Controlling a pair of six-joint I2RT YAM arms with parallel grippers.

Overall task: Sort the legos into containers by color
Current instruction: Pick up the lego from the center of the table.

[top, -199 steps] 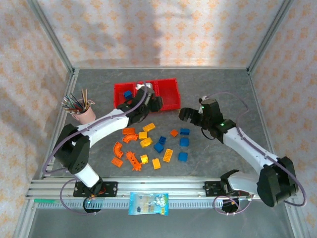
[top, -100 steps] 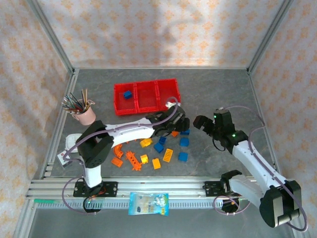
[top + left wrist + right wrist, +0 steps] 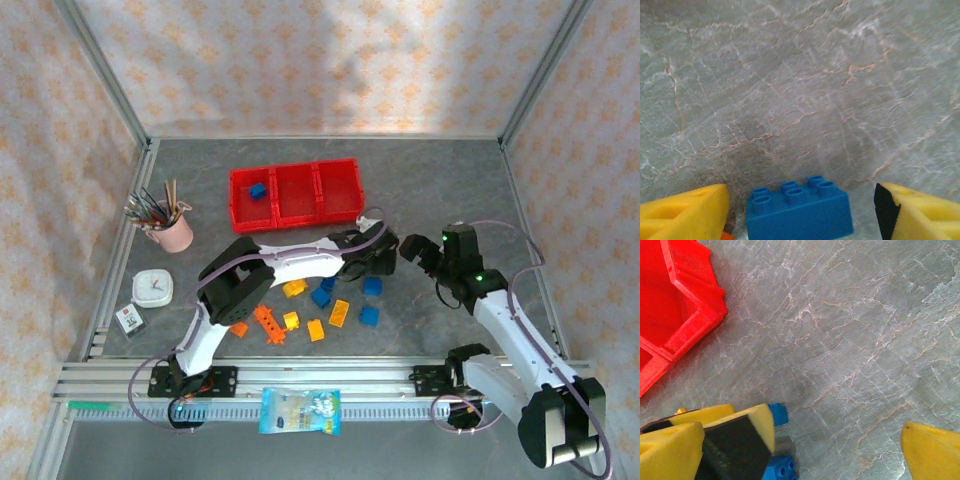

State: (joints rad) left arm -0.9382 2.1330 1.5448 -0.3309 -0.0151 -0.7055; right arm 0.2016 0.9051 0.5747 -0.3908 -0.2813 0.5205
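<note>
The left gripper [image 3: 802, 194] stands open. Its yellow fingers [image 3: 690, 215] flank a blue brick [image 3: 797, 215], with a strip of bare worktop [image 3: 800, 90] showing on each side of it, so nothing is gripped. The brick lies flat between the fingers with its studs up. It is a smooth, glossy block with round studs. A sliver of orange shows at the inner edge of one finger, too little to tell what it is.

The right gripper [image 3: 837, 422] is spread wide and holds nothing, with only worktop between its fingers. One of the left gripper's fingers, yellow with a black pad [image 3: 735, 450], sits just beside two more blue bricks [image 3: 779, 415]. A further yellow part next to that finger cannot be told apart.

Seen from above, the two grippers are close together, tip toward tip. The left arm [image 3: 290, 262] reaches across the loose bricks. Behind the left gripper, toward the arm bases, lie scattered blue [image 3: 369, 316], yellow [image 3: 339, 313] and orange [image 3: 268, 325] ones.

Beyond both grippers is a row of three joined red bins [image 3: 297, 194] of hard plastic with a stepped rim. A single blue brick [image 3: 258, 190] lies in the leftmost bin. Far off to the left gripper's left stands a pink cup of pens [image 3: 172, 232]. The worktop is grey with pale stone veins.
</note>
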